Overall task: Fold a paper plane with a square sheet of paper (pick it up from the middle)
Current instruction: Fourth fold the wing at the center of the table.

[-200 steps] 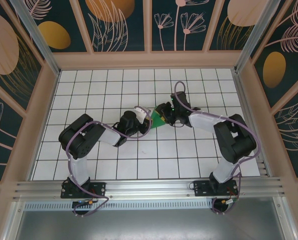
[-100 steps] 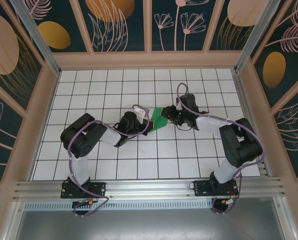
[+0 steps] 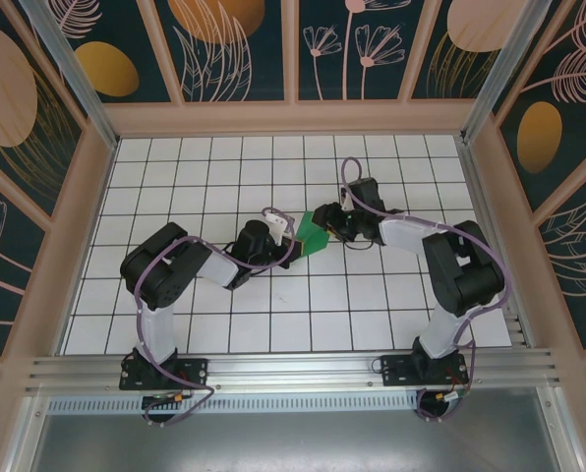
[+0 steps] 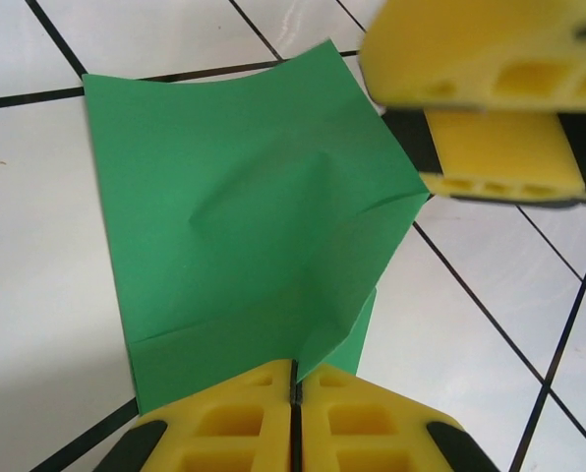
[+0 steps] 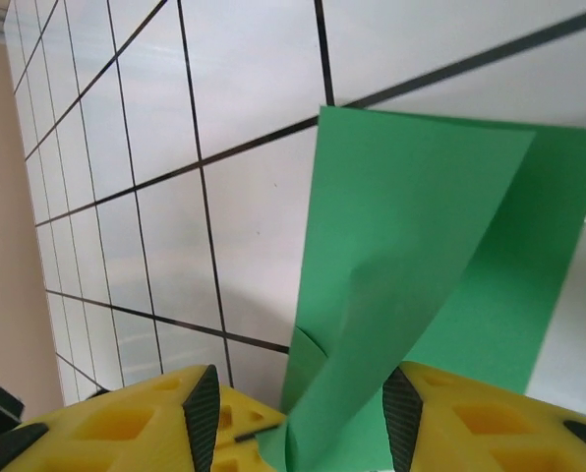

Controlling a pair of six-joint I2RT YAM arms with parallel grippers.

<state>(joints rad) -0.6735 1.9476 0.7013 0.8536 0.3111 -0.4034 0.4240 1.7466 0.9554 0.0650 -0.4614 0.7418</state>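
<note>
The green sheet of paper (image 3: pixel 314 237) is held just above the middle of the white grid table, creased and folded over into layers with one pointed corner. My left gripper (image 3: pixel 293 246) holds its near edge, and in the left wrist view the yellow fingertips (image 4: pixel 295 374) are shut on the sheet of paper (image 4: pixel 244 216). My right gripper (image 3: pixel 324 221) faces it from the right, its yellow fingers (image 4: pixel 490 59) beside the paper's corner. In the right wrist view the right gripper (image 5: pixel 303 418) is open, and a fold of the sheet of paper (image 5: pixel 421 236) passes loosely between its ribbed pads (image 5: pixel 203 413).
The tabletop (image 3: pixel 224 187) is white tile with black grid lines. Wooden frame walls (image 3: pixel 293 118) with dark floral panels close in the back and both sides. An aluminium rail (image 3: pixel 293 369) carrying both arm bases runs along the near edge.
The right gripper drew back to the right half a second ago and has come back left onto the paper with wider jaws. The left gripper has stayed put, shut on the paper.
</note>
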